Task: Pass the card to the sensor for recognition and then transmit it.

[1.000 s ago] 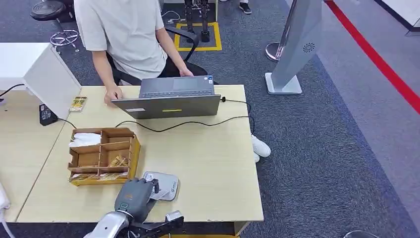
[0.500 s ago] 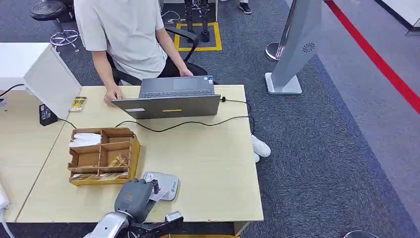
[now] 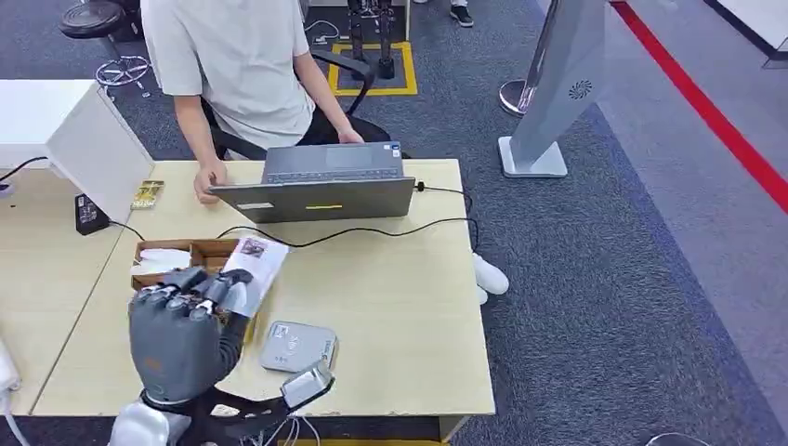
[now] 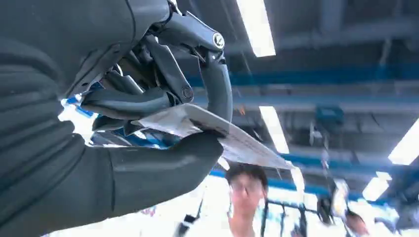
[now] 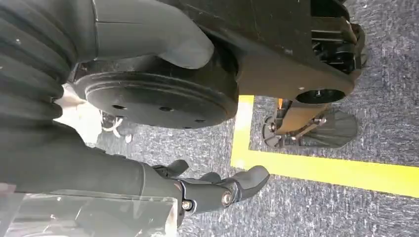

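My left hand [image 3: 178,336] is raised above the near left part of the table and pinches a white card [image 3: 253,269] between thumb and fingers. The card sticks out toward the person, above the cardboard organiser. In the left wrist view the card [image 4: 232,138] lies flat between the thumb [image 4: 163,168] and the dark fingers. The grey sensor pad [image 3: 297,347] lies flat on the table near the front edge, just right of my left hand and below it. My right hand [image 5: 217,190] hangs beside my body over the carpet, fingers loosely apart and holding nothing.
A cardboard organiser [image 3: 190,253] with compartments sits behind my left hand. An open laptop [image 3: 321,186] with a black cable stands at the far edge, where a person [image 3: 232,65] sits with one hand on the table. A white box [image 3: 65,139] is at far left.
My left hand has risen from the sensor pad and turned, carrying the card up and toward the person. The sensor pad now lies uncovered.
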Action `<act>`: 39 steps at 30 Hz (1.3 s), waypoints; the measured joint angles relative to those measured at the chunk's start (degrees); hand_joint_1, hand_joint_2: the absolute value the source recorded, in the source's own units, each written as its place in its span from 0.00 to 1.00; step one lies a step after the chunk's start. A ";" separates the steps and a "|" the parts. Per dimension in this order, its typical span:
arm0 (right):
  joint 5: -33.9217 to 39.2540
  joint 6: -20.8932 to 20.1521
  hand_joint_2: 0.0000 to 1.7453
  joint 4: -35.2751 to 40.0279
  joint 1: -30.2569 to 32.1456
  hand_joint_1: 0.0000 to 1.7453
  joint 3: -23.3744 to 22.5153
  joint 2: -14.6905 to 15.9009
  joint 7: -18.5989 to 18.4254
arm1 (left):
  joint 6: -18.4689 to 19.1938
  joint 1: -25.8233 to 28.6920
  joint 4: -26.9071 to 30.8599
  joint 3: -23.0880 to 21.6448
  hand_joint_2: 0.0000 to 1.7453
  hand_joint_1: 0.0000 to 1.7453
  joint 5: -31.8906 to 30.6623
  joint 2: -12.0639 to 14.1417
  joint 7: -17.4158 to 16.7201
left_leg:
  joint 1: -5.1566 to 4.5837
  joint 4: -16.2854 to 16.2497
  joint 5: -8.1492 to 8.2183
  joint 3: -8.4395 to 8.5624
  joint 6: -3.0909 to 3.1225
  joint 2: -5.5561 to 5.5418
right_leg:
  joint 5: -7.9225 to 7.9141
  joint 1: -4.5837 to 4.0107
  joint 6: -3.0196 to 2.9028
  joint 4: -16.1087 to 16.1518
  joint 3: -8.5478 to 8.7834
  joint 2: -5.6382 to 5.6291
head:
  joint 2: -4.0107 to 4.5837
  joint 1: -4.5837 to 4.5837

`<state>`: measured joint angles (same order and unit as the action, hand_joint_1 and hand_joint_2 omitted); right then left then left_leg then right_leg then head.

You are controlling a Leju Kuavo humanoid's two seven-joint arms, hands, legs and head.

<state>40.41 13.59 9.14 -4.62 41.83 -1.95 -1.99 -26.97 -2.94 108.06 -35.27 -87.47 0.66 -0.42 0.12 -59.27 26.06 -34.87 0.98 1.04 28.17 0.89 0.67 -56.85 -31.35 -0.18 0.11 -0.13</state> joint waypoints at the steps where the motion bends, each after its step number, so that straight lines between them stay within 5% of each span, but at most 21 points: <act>1: -0.13 -0.07 1.00 0.02 -0.01 0.00 0.17 0.00 -0.04 | 0.13 -0.16 0.89 0.69 1.00 1.00 0.00 -0.20 0.11 | 0.00 0.00 0.00 0.01 0.00 0.01 | 0.00 0.00 0.00 0.00 0.00 -0.01 | 0.00 0.00; 14: -0.09 -0.22 1.00 0.02 -0.12 0.00 1.05 0.00 -0.09 | -0.68 -0.25 2.64 2.70 1.00 1.00 0.43 -0.96 1.05 | 0.01 0.00 0.00 0.00 0.00 0.01 | 0.00 0.00 0.00 0.00 0.01 0.00 | 0.00 0.02; 18: -0.31 -0.85 1.00 0.02 -0.17 0.00 1.36 0.00 -0.09 | 3.02 -1.54 2.00 5.68 1.00 1.00 -0.09 -1.31 -2.02 | 0.01 0.00 0.00 0.00 0.00 0.00 | 0.01 0.00 0.00 0.01 -0.11 0.00 | 0.00 0.02; 21: -0.90 -1.51 1.00 0.02 -0.32 0.00 2.31 0.00 -0.09 | 7.15 -7.01 -4.10 11.72 1.00 1.00 0.18 0.00 -5.42 | 0.05 0.00 -0.05 0.00 -0.01 -0.01 | 0.00 -0.01 -0.01 -0.04 -0.10 0.02 | 0.00 0.04; 28: -1.66 -2.23 1.00 0.00 -0.44 0.00 4.09 0.13 0.09 | 6.34 -20.84 -22.83 26.57 1.00 1.00 -0.11 7.45 -3.52 | 0.18 0.02 -0.31 0.02 -0.23 0.10 | -0.19 -0.14 -0.24 -0.15 -0.10 -0.13 | 0.00 0.00; 39: -1.62 -2.27 1.00 0.00 -0.63 0.00 5.27 0.22 0.00 | 6.34 -24.83 -30.04 31.27 1.00 1.00 -0.24 10.69 -2.27 | 0.12 0.01 -0.22 -0.06 -0.13 0.06 | -0.16 -0.12 -0.18 -0.04 -0.10 -0.08 | 0.00 0.02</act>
<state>38.80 11.32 9.14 -5.25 47.10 -1.73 -1.99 -20.63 -27.77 78.03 -4.00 -87.71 11.34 -2.69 0.25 -59.26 25.84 -34.93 0.85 1.11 28.01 0.77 0.50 -56.89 -31.44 -0.26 0.11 -0.11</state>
